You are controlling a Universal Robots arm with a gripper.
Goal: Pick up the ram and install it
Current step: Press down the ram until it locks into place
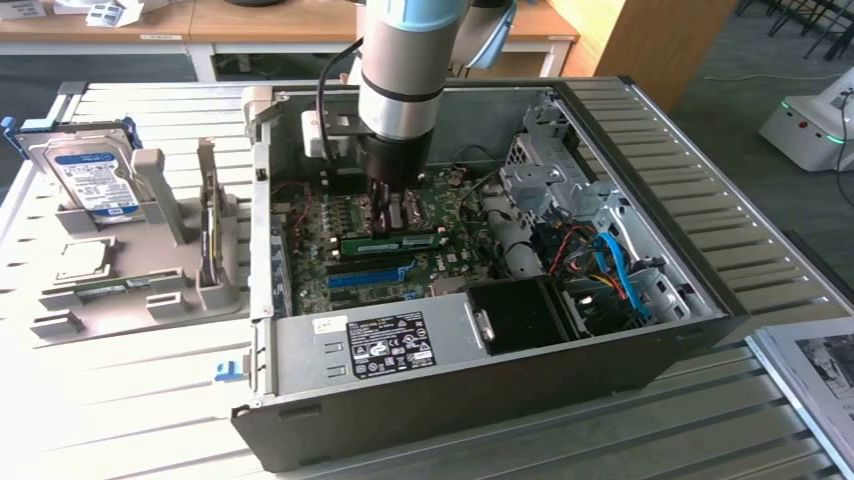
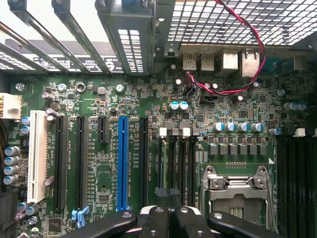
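ram: the ram is a thin green stick inside the open computer case, standing on its long edge on the motherboard
long axis: in the exterior view it runs from about 9 o'clock to 3 o'clock, roughly parallel to the blue slot that lies just toward 6 o'clock of it
look: narrow green board with dark chips along its face and a pale label toward its 3 o'clock end
place: near the middle of the motherboard, directly at 6 o'clock of the gripper tips in the exterior view; whether it is fully pressed home cannot be told
gripper: the gripper reaches down into the case from 12 o'clock with its fingers pressed together, tips right over the ram's upper edge; whether they touch it cannot be told
wrist view: the black fingers are closed side by side over the dark memory slots, with the blue slot and the metal processor socket on either side
case: silver power supply with a black label at 6 o'clock of the ram, blue cables at 3 o'clock
outside the case: a hard drive with a blue-white label stands upright in a grey holder, well apart at 9 o'clock
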